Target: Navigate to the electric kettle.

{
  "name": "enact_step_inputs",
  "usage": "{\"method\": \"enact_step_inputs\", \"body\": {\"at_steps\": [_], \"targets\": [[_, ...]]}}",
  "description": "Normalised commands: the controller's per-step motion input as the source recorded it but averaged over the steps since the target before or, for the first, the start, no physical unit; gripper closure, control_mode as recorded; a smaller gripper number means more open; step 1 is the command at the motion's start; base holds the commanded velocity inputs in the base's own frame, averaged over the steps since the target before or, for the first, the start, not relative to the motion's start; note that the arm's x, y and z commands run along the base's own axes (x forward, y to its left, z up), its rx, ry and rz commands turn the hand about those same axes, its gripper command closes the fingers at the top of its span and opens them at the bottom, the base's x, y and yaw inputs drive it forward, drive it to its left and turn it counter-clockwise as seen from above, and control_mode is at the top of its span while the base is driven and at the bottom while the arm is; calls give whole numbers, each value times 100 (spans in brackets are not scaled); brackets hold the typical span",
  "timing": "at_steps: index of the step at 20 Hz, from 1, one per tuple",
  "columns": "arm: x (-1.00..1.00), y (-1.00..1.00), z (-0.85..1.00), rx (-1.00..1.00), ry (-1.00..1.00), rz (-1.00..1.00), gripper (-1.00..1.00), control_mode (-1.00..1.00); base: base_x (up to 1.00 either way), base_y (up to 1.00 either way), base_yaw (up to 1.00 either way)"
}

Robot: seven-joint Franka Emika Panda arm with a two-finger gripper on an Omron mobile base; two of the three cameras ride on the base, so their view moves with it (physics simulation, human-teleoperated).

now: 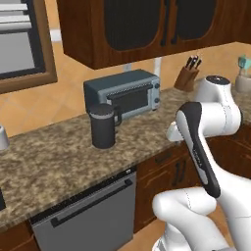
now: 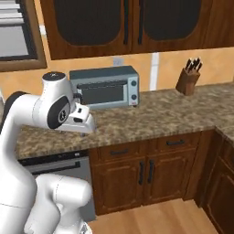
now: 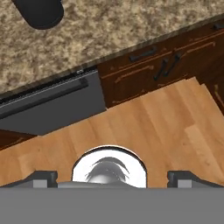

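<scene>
1. left base view: the electric kettle (image 1: 103, 125), dark with a side handle and a thin pale band under its lid, stands upright on the speckled granite surface (image 1: 44, 166), just in front of the grey toaster oven (image 1: 123, 92) and toward its left end.
2. a wooden knife block (image 1: 187, 77) sits farther right along the surface, well apart from the kettle, and dark wood wall cabinets (image 1: 122, 29) hang above.
3. under the surface, below the kettle, is a grey dishwasher (image 1: 88, 215) with a dark bar handle; wooden base cabinets (image 1: 166, 181) are to its right.
4. right base view: the toaster oven (image 2: 106, 87) and knife block (image 2: 188, 77) stand on the surface, and the arm's white body covers the spot in front of the oven's left end.
5. hand view: the kettle (image 3: 39, 12) shows from above at the top left, on the surface; the wooden floor (image 3: 153, 127) lies beneath.
6. the gripper (image 3: 109, 179) hangs over the floor, its two dark fingertips set wide apart at the bottom edge, holding nothing.
</scene>
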Motion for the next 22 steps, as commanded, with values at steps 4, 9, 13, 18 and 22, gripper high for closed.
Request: {"method": "enact_step_inputs", "body": {"at_steps": [4,9,13,18,22], "targets": [[0,0,0,0,0,0,-100,100,97,18,35],[0,0,0,0,0,0,-100,100,65,0,29],[0,0,0,0,0,0,-100,100,23,-6,21],[0,0,0,0,0,0,-100,100,14,-17,19],[0,0,0,0,0,0,-100,100,15,-19,15]]}}
